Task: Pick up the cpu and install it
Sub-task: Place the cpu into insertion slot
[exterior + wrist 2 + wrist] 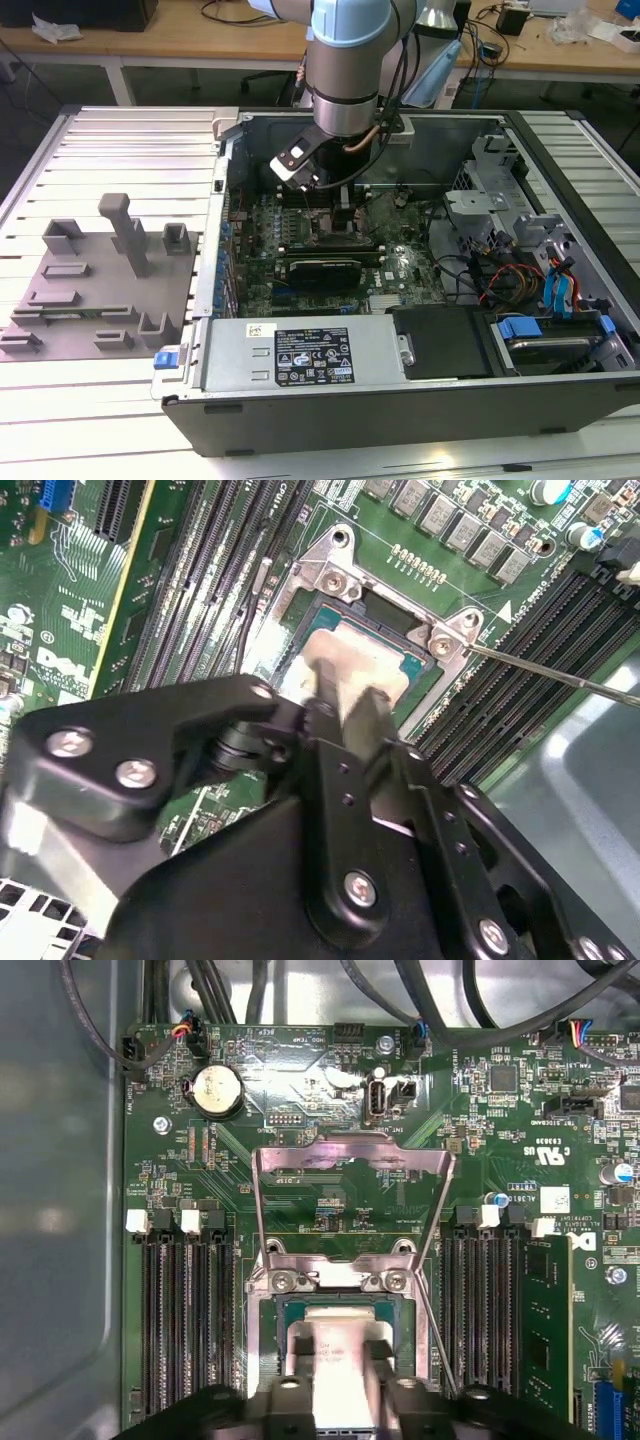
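The cpu [340, 1332], a flat silvery-grey square, lies in the motherboard socket [282, 1312] with a thin teal edge showing round it. In the second wrist view the cpu [385, 655] sits inside the same metal-framed socket [335, 580]. My gripper [340, 1365] is directly over the chip and right down at its top surface, as the second wrist view of the gripper [350, 695] confirms. The socket's metal load frame [350, 1155] stands swung open and its thin lever [540, 670] juts out sideways. In the exterior view the gripper [345, 205] reaches down into the open computer case.
Memory slots [185, 1320] flank the socket, with one module [548, 1320] fitted. A grey moulded tray [90, 290] with upright posts lies on the exterior view's left. The power supply [300, 355], drive bays [540, 330] and cables [500, 280] crowd the case.
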Robot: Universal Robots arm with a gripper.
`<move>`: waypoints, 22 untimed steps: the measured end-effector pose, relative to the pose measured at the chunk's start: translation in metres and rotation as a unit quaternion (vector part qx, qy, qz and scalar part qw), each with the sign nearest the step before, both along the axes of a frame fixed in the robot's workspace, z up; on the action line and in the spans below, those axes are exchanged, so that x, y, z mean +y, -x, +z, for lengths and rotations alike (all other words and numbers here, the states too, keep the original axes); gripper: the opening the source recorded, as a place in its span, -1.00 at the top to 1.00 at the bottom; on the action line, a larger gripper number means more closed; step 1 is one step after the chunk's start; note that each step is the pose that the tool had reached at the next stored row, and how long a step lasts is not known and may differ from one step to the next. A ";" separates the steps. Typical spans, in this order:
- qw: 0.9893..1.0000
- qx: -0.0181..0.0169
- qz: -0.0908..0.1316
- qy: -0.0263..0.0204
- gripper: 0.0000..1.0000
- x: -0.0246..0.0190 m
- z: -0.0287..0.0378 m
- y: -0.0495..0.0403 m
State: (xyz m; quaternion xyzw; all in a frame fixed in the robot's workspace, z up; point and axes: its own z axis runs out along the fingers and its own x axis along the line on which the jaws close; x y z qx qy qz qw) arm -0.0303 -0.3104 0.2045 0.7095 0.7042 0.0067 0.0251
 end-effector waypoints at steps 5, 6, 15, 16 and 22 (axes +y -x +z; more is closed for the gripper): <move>1.000 0.000 0.000 0.000 0.79 0.0000 0.0003 0.0000; 1.000 0.000 0.000 0.000 0.79 0.0000 0.0001 0.0000; 1.000 0.000 0.000 0.000 0.79 0.0001 -0.0009 0.0000; 1.000 -0.001 0.000 -0.001 0.79 0.0004 0.0014 -0.0002; 1.000 0.000 0.000 0.000 0.79 0.0000 0.0205 0.0000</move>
